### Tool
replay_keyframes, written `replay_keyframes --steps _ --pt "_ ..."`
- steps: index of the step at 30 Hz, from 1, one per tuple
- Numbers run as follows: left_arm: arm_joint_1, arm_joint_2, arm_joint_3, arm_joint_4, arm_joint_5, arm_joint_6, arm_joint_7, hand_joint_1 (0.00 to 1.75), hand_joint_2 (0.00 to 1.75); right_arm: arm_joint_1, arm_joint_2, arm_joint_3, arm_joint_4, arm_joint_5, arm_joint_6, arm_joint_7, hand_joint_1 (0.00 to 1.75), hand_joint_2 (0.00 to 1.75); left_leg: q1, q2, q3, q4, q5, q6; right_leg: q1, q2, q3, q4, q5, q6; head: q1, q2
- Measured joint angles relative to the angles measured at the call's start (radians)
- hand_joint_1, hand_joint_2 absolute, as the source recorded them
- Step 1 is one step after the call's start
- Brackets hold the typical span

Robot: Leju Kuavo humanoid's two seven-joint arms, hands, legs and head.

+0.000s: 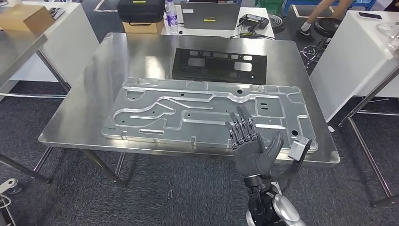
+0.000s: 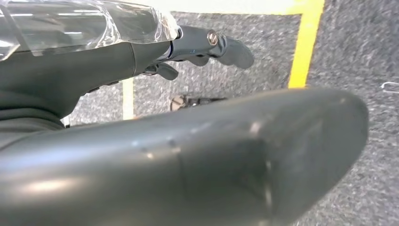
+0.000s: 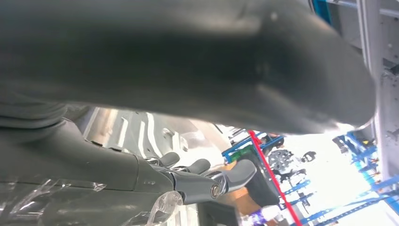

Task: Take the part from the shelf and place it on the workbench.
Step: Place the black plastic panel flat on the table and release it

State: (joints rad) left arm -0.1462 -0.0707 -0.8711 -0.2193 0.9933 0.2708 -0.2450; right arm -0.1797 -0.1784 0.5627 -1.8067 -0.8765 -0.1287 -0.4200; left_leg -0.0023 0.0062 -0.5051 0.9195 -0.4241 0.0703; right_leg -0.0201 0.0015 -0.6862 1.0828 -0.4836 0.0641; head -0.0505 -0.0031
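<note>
Head view: the right hand [image 1: 251,146], fingers spread and holding nothing, hovers over the near edge of the large ribbed silver metal plate [image 1: 202,113], which lies flat on the steel workbench [image 1: 84,108]. Placing looks done; next calls for withdrawing clear.

Left wrist view: the left hand [image 2: 207,44] hangs over grey carpet [image 2: 357,52], fingers loosely extended, holding nothing.

Right wrist view: spread fingers [image 3: 207,176] above the plate.
</note>
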Motion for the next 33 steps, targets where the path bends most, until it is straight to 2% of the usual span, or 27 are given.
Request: replay_keyframes --steps 1,2,3,4,5,6,8,9,10,12,13,15,16,17,18,19,20,21,22,23,24,26,28,29,31,32,33 --pt "0.001 0.000 0.000 0.000 0.000 0.000 0.000 0.00 0.00 0.001 0.000 -0.001 0.000 -0.002 0.000 0.002 0.00 0.00 -0.002 0.001 -0.014 0.001 0.012 0.003 0.000 0.000 -0.014 0.071 -0.047 0.001 0.001 0.000" --pt "0.001 0.000 0.000 0.000 0.000 0.000 0.000 0.00 0.00 0.002 0.000 -0.002 0.000 -0.003 -0.001 0.004 0.00 0.00 -0.004 0.002 -0.029 0.001 0.023 0.004 0.001 0.000 -0.021 0.133 -0.071 0.001 0.001 0.000" --pt "0.001 0.000 0.000 0.000 0.000 0.000 0.000 0.00 0.00 0.003 0.000 -0.002 0.001 -0.003 -0.002 0.008 0.00 0.00 -0.007 0.003 -0.043 0.002 0.035 0.005 0.002 0.000 -0.015 0.169 -0.069 0.001 0.001 0.000" --pt "0.001 0.000 0.000 0.000 0.001 0.001 -0.001 0.00 0.00 0.004 0.000 -0.002 0.001 -0.001 -0.005 0.013 0.00 0.00 -0.008 0.003 -0.058 0.004 0.046 0.005 0.002 0.000 0.007 0.170 -0.047 -0.001 0.002 0.000" --pt "0.001 0.000 0.000 0.000 0.001 0.001 -0.003 0.00 0.00 0.004 0.000 -0.002 0.001 0.003 -0.010 0.017 0.00 0.00 -0.010 0.003 -0.071 0.006 0.056 0.005 0.003 0.000 0.047 0.131 -0.018 -0.004 0.002 0.000" --pt "0.001 0.000 0.000 0.000 0.001 0.002 -0.007 0.00 0.00 0.003 0.000 -0.002 0.001 0.010 -0.016 0.021 0.00 0.00 -0.011 0.002 -0.083 0.008 0.064 0.003 0.005 0.000 0.103 0.062 0.001 -0.009 0.002 0.000" --pt "0.001 -0.001 0.000 0.000 0.000 0.005 -0.015 0.00 0.00 0.000 0.000 -0.002 0.000 0.027 -0.029 0.028 0.00 0.00 -0.014 0.000 -0.098 0.013 0.078 -0.005 0.012 0.001 0.212 -0.094 -0.007 -0.020 0.001 0.000" --pt "0.001 -0.001 0.000 0.000 0.000 0.007 -0.018 0.00 0.00 -0.001 0.000 -0.001 0.000 0.035 -0.034 0.031 0.00 0.00 -0.014 -0.001 -0.102 0.015 0.084 -0.010 0.016 0.001 0.241 -0.141 -0.019 -0.025 0.001 0.000" --pt "0.001 -0.002 0.000 0.000 0.000 0.010 -0.019 0.00 0.00 -0.002 0.000 -0.001 0.000 0.041 -0.039 0.034 0.00 0.00 -0.014 -0.002 -0.104 0.015 0.091 -0.016 0.019 0.000 0.250 -0.162 -0.024 -0.030 0.000 0.000" --pt "0.003 -0.001 0.000 0.000 0.000 0.014 -0.018 0.00 0.00 -0.004 -0.001 0.000 0.000 0.048 -0.045 0.037 0.00 0.00 -0.010 -0.007 -0.112 0.022 0.092 -0.027 0.016 -0.007 0.241 -0.163 -0.011 -0.042 0.001 0.000" --pt "0.004 -0.001 0.000 0.000 0.000 0.016 -0.018 0.00 0.00 -0.004 0.000 0.000 0.000 0.050 -0.048 0.039 0.00 0.00 -0.008 -0.009 -0.123 0.043 0.072 -0.034 0.013 -0.011 0.235 -0.164 -0.003 -0.050 0.000 0.000" --pt "0.007 -0.001 0.000 0.000 0.000 0.018 -0.018 0.00 0.00 -0.005 0.001 0.001 0.000 0.052 -0.049 0.040 0.00 0.00 0.001 -0.010 -0.165 0.151 -0.010 -0.051 0.008 -0.022 0.220 -0.165 0.013 -0.059 -0.003 0.000" --pt "0.008 -0.001 0.000 0.000 0.000 0.018 -0.018 0.00 0.00 -0.005 0.001 0.001 0.000 0.053 -0.050 0.041 0.00 0.00 0.006 -0.010 -0.191 0.225 -0.053 -0.059 0.008 -0.028 0.211 -0.165 0.019 -0.060 -0.004 0.000" --pt "0.008 0.000 0.000 0.000 0.000 0.018 -0.018 0.00 0.00 -0.004 0.001 0.002 0.000 0.053 -0.050 0.041 0.00 0.00 0.011 -0.009 -0.212 0.291 -0.079 -0.066 0.008 -0.034 0.203 -0.164 0.025 -0.059 -0.004 0.000" --pt "0.010 0.000 0.000 0.000 0.000 0.019 -0.018 0.00 0.00 -0.004 0.001 0.002 0.000 0.055 -0.050 0.042 0.00 0.00 0.016 -0.009 -0.217 0.327 -0.084 -0.072 0.007 -0.041 0.194 -0.163 0.031 -0.056 -0.004 0.000" --pt "0.010 0.000 0.000 0.000 0.000 0.019 -0.018 0.00 0.00 -0.004 0.001 0.002 0.000 0.056 -0.050 0.042 0.00 0.00 0.020 -0.007 -0.202 0.323 -0.071 -0.076 0.006 -0.048 0.188 -0.163 0.035 -0.053 -0.004 0.000" --pt "0.011 0.000 0.000 0.000 0.000 0.019 -0.018 0.00 0.00 -0.004 0.001 0.003 0.000 0.058 -0.050 0.043 0.00 0.00 0.023 -0.003 -0.165 0.276 -0.046 -0.080 0.004 -0.056 0.183 -0.163 0.039 -0.049 -0.005 0.000" --pt "0.011 0.000 0.000 0.000 0.000 0.020 -0.018 0.00 0.00 -0.004 0.001 0.003 0.000 0.059 -0.050 0.044 0.00 0.00 0.025 0.009 -0.112 0.200 -0.020 -0.082 0.002 -0.064 0.181 -0.162 0.041 -0.045 -0.005 0.000" --pt "0.010 0.000 0.000 0.000 0.000 0.020 -0.018 0.00 0.00 -0.004 0.001 0.003 0.000 0.060 -0.050 0.044 0.00 0.00 0.022 0.024 -0.061 0.118 -0.004 -0.081 0.001 -0.072 0.179 -0.162 0.043 -0.040 -0.005 0.000" --pt "0.008 0.000 0.000 0.000 0.000 0.020 -0.018 0.00 0.00 -0.005 0.001 0.004 0.000 0.060 -0.050 0.045 0.00 0.00 0.019 0.036 -0.025 0.057 0.005 -0.075 0.002 -0.079 0.179 -0.162 0.045 -0.034 -0.004 0.000" --pt "0.007 -0.001 0.000 0.000 0.000 0.020 -0.018 0.00 0.00 -0.006 0.001 0.004 0.000 0.061 -0.050 0.045 0.00 0.00 0.015 0.043 -0.007 0.021 0.006 -0.067 0.004 -0.087 0.178 -0.161 0.047 -0.028 -0.004 0.000" --pt "0.008 -0.001 0.000 0.000 0.000 0.020 -0.018 0.00 0.00 -0.008 0.002 0.005 0.000 0.062 -0.050 0.046 0.00 0.00 0.009 0.031 -0.012 0.010 0.006 -0.047 0.005 -0.102 0.177 -0.161 0.051 -0.016 -0.002 0.000" --pt "0.011 -0.001 0.000 0.000 0.000 0.021 -0.018 0.00 0.00 -0.009 0.003 0.006 0.000 0.062 -0.050 0.046 0.00 0.00 0.010 0.015 -0.018 0.006 0.013 -0.030 0.001 -0.085 0.167 -0.139 0.031 -0.006 -0.001 0.000" --pt "0.011 0.000 0.000 0.000 0.000 0.022 -0.017 0.00 0.00 -0.009 0.003 0.006 0.000 0.063 -0.050 0.046 0.00 0.00 0.011 0.007 -0.020 0.005 0.018 -0.022 -0.001 -0.064 0.150 -0.099 0.003 -0.003 0.000 0.000" --pt "0.010 0.000 0.000 0.000 0.000 0.023 -0.017 0.00 0.00 -0.007 0.003 0.007 0.000 0.065 -0.050 0.047 0.00 0.00 0.007 -0.010 -0.028 0.004 0.024 -0.009 0.000 -0.020 0.086 0.045 -0.075 -0.003 0.001 0.000" --pt "0.009 0.000 0.000 0.000 0.000 0.023 -0.016 0.00 0.00 -0.005 0.003 0.007 0.000 0.066 -0.050 0.047 0.00 0.00 0.004 -0.020 -0.032 0.005 0.027 -0.004 0.001 -0.012 0.053 0.117 -0.103 -0.004 0.001 0.000" --pt "0.010 -0.001 0.000 0.000 0.000 0.023 -0.016 0.00 0.00 -0.004 0.002 0.007 0.000 0.067 -0.050 0.048 0.00 0.00 0.001 -0.031 -0.035 0.005 0.030 -0.001 0.002 -0.008 0.033 0.161 -0.114 -0.006 0.001 0.000"
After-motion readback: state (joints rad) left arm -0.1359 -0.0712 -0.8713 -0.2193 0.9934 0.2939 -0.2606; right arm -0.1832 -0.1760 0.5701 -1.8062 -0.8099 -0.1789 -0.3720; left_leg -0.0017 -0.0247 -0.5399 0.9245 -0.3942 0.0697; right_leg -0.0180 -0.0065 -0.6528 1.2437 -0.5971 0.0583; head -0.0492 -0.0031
